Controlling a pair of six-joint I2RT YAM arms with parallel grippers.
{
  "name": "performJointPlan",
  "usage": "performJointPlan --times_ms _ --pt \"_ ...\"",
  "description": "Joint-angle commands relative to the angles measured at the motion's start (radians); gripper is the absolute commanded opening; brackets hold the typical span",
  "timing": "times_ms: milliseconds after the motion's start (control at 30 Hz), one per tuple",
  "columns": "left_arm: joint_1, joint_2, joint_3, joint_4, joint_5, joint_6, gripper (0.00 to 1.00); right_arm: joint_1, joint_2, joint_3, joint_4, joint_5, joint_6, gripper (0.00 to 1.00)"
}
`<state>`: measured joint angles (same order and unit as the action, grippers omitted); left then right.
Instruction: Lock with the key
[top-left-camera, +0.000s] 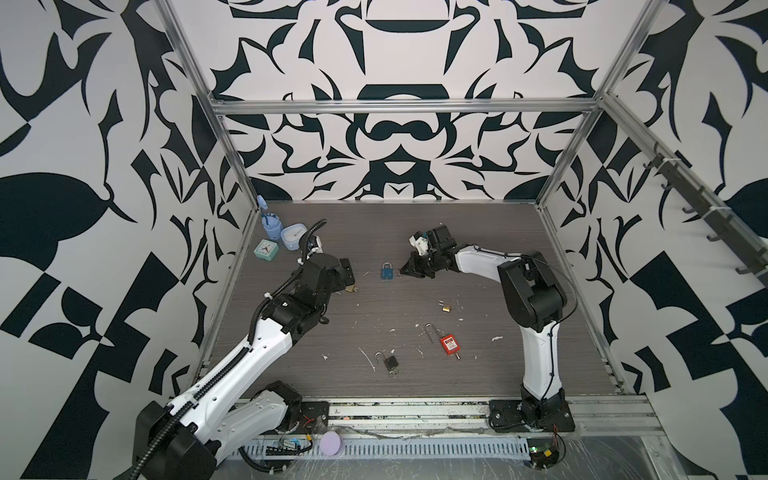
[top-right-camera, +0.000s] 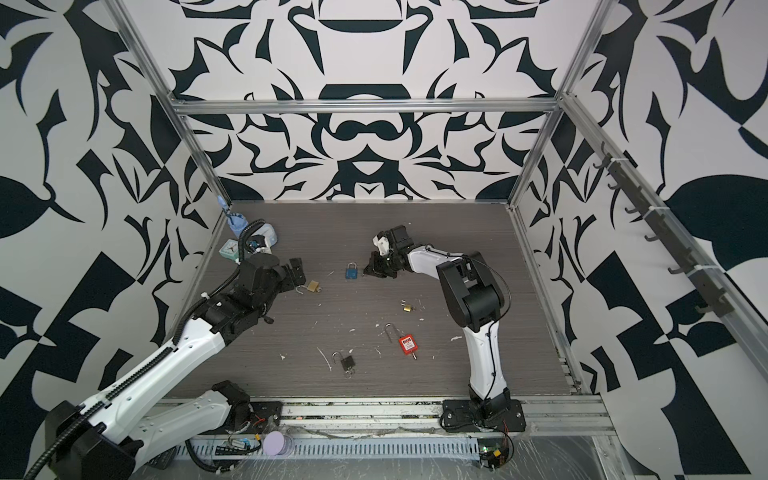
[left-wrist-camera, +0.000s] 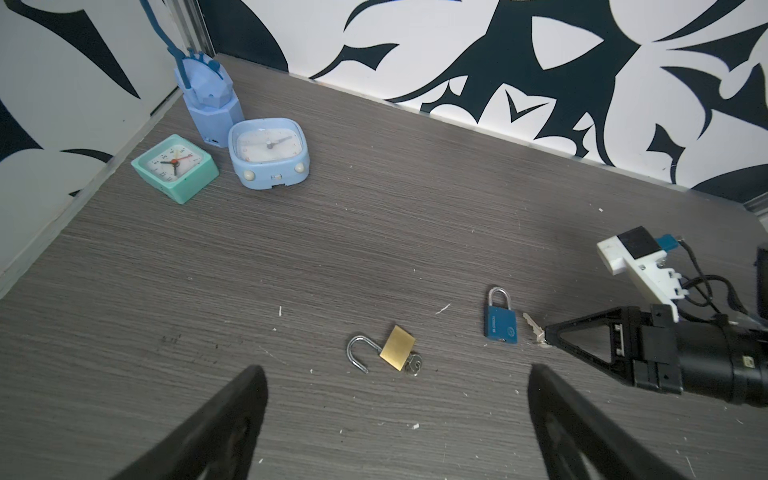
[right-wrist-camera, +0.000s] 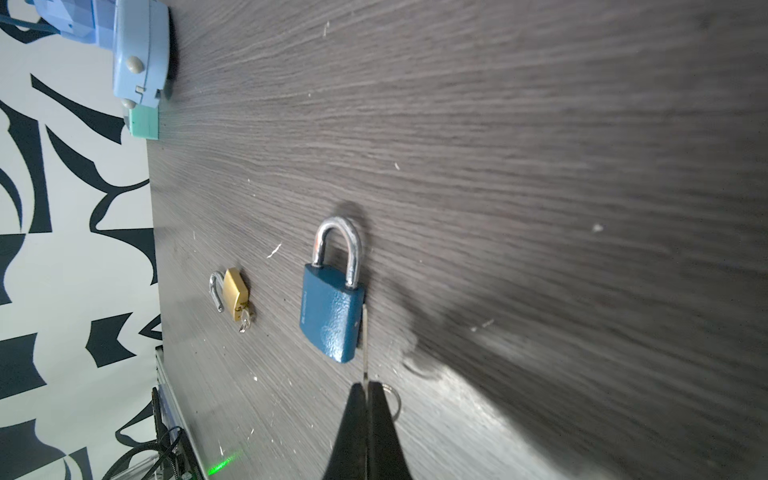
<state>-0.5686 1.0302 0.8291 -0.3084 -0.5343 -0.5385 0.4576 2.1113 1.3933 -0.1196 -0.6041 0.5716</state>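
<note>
A blue padlock (top-left-camera: 387, 271) (top-right-camera: 351, 271) (left-wrist-camera: 500, 320) (right-wrist-camera: 332, 316) lies flat mid-table with its shackle pushed in. My right gripper (top-left-camera: 405, 270) (top-right-camera: 368, 270) (left-wrist-camera: 547, 336) (right-wrist-camera: 365, 386) is shut on a silver key (left-wrist-camera: 533, 326) (right-wrist-camera: 365, 345). The key's blade lies alongside the blue body, outside the lock. My left gripper (top-right-camera: 297, 277) (left-wrist-camera: 395, 372) hangs wide open with nothing in it, high above the table, well away from a brass padlock (top-right-camera: 312, 286) (left-wrist-camera: 397, 347) (right-wrist-camera: 235, 295). That padlock's shackle is swung open and a key sits in its base.
Two clocks, mint (top-left-camera: 265, 249) (left-wrist-camera: 174, 166) and pale blue (top-left-camera: 293, 237) (left-wrist-camera: 268, 151), stand by a blue holder (left-wrist-camera: 208, 95) in the far left corner. Near the front lie a small brass padlock (top-left-camera: 446, 307), a red one (top-left-camera: 449, 345) and a black one (top-left-camera: 390, 362), all open.
</note>
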Motion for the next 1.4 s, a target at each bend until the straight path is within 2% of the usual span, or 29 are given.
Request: performJointPlan --times_ms 0,833,1167,1367 --pt "0.004 0.022 0.036 0.020 0.009 -0.016 1.00 -0.004 -0.003 0.054 -0.030 -0.019 -0.025 0.00" --pt "0.004 0.071 0.057 0.021 0.045 -0.037 1.00 -0.004 0.083 0.133 -0.060 -0.010 -0.039 0.01" --pt "0.004 0.060 0.049 0.017 0.039 -0.037 1.00 -0.004 0.075 0.143 -0.068 0.000 -0.045 0.15" --pt "0.004 0.053 0.046 0.015 0.040 -0.041 1.00 -0.004 0.057 0.145 -0.072 0.010 -0.050 0.18"
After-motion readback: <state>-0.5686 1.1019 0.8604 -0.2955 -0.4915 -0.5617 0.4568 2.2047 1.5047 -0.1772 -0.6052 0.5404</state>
